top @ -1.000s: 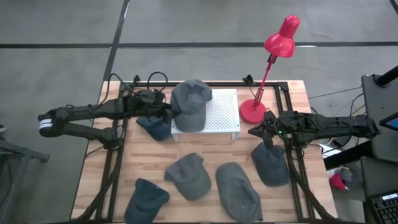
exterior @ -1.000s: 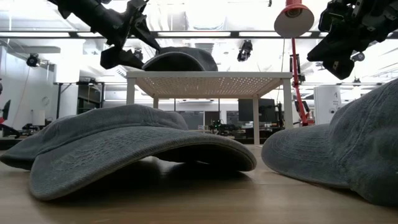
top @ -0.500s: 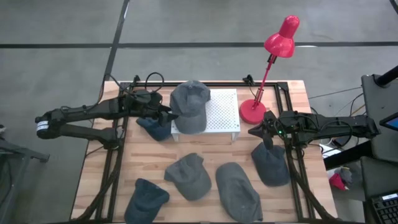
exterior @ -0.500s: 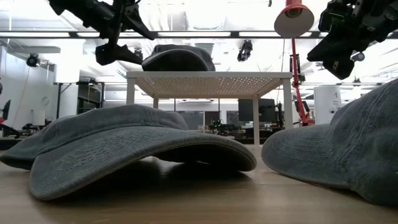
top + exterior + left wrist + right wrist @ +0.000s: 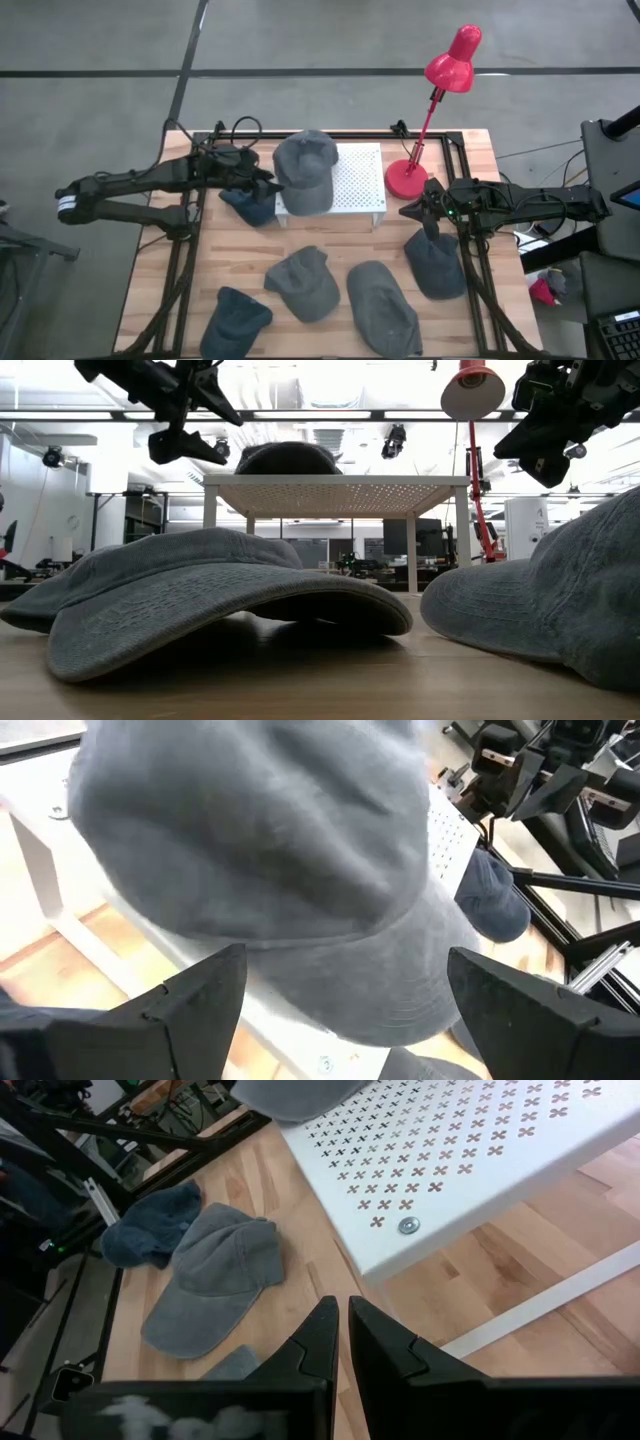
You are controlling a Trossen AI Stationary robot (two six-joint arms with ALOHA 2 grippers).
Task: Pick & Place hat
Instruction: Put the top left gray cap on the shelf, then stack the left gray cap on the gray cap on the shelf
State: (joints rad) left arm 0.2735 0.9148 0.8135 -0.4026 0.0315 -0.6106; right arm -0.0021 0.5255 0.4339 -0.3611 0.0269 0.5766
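While grey hat sits on white perforated stand, left gripper gapes wide beside; right gripper pinched closed over wooden table.

Readable text: none in any view.
Hats: no brand mark or label can be made out.
White perforated stand: only a pattern of cross-shaped holes, no lettering.
Red lamp: plain, no marking.
Arms and grippers: no legible label or number.
Room beyond the table: no sign or screen text can be read.
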